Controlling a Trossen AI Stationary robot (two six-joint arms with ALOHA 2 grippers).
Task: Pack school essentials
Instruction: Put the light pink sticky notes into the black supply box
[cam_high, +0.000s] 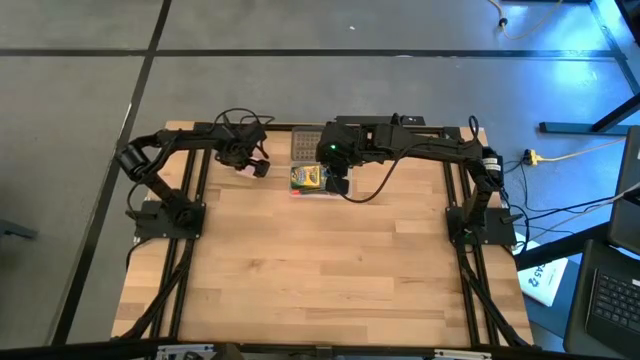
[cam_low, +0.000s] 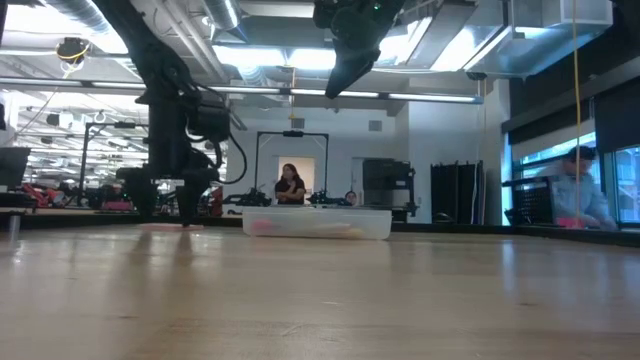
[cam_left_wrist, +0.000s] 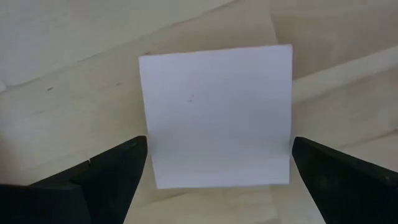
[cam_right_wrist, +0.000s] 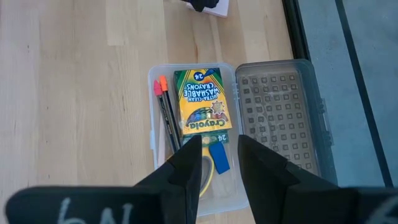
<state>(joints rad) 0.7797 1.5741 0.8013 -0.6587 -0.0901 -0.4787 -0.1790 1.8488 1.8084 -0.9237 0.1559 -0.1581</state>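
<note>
A pale square pad (cam_left_wrist: 216, 115) lies flat on the wood. My left gripper (cam_left_wrist: 219, 162) is low over it and open, pointing down, one finger beside each of two opposite edges. A clear case (cam_right_wrist: 193, 143) stands on the table's far part. In it lie the green-and-yellow crayon box (cam_right_wrist: 202, 102), a red-tipped pen and a dark pencil (cam_right_wrist: 166, 118), a blue block (cam_right_wrist: 219, 157) and the yellow scissors handle (cam_right_wrist: 205, 174). Its dotted grey lid (cam_right_wrist: 277, 115) lies open beside it. My right gripper (cam_right_wrist: 219, 146) hangs high above the case, narrowly open and empty. My left gripper comes at the pad from above. Its fingertips (cam_left_wrist: 138, 149) stand right at the pad's two opposite side edges (cam_left_wrist: 148, 124), and the pad lies flat on the table. Whether they touch the edges, I cannot tell.
The case (cam_high: 310, 180) and pad (cam_high: 260, 168) sit near the table's far edge, between the two arms. The wide near part of the wooden table (cam_high: 320, 270) holds nothing. People and other workbenches show in the room beyond (cam_low: 290, 185).
</note>
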